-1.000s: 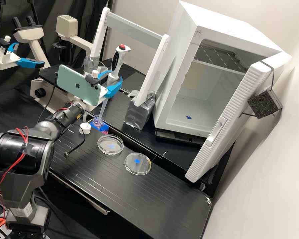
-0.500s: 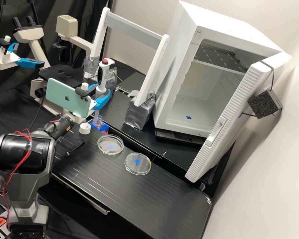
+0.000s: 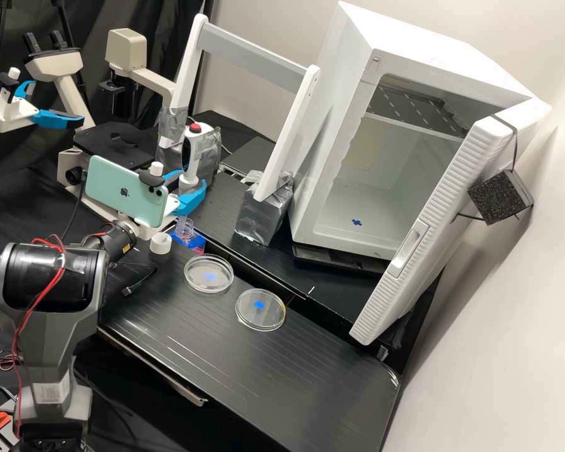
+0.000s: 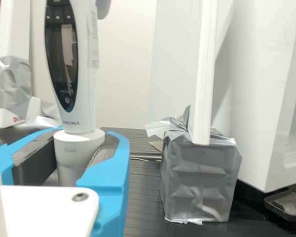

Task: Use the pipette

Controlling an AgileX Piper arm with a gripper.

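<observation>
In the high view my gripper is shut on the white pipette, below its red-topped handle. The pipette stands nearly upright, its clear lower end at the mouth of a small clear bottle on a blue base. How deep the tip sits inside is hard to make out. In the wrist view the gripper has its dark pads against both sides of the pipette's grey-white lower collar. Two clear dishes, each over a blue mark, lie on the bench.
The bottle's white cap lies beside it. White pipette stand with silver-taped feet rises behind. An open white incubator is at the right, a microscope at the back left.
My gripper and the pipette have come down and a little to the left, bringing the pipette's lower end further down at the bottle. The dishes and cap have stayed put.
</observation>
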